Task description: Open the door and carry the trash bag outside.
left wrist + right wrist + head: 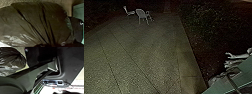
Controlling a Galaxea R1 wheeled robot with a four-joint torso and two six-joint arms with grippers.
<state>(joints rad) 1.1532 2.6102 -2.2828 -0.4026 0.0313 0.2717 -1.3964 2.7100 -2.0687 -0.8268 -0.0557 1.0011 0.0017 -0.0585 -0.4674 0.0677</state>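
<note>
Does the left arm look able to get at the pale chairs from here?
Probably not: the pale chairs stand near the far end of the paving, and that long stretch between them and the robot looks like too much.

The trash bag [37, 18] is partly cut off.

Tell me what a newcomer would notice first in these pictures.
Probably the bulging, glossy dark plastic bag, looming large in the left wrist view, its creases running together. Next, perhaps, the pale, thin-legged chair, standing out against the dark near the far end of the grey-green paving.
</note>
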